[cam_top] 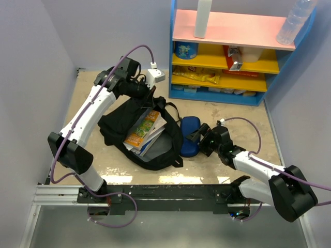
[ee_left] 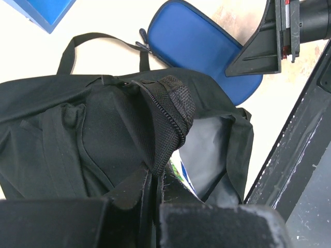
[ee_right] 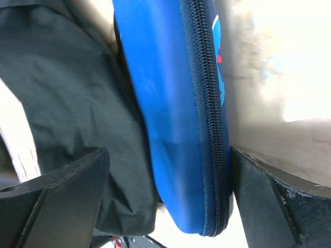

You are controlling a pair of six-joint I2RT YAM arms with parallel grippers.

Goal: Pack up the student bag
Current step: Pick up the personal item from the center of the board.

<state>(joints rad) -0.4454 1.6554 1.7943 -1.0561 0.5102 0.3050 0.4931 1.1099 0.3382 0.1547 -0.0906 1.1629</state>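
Tightly, left claw [ee_left: 155, 187] (clamped) — bag [ee_left: 77, 129] edge

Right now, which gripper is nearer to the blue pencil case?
Right. The right gripper stands open with the pencil case between its fingers. The left gripper is shut on the student bag at its zipper edge, apart from the case.

The soft black backpack [ee_left: 77, 129] is matt woven cloth, with coarse mesh along its zipper. The oval blue pencil case [ee_right: 165, 103] is smooth, faintly shiny fabric; the colourful book [cam_top: 145, 125] has a glossy paper cover.
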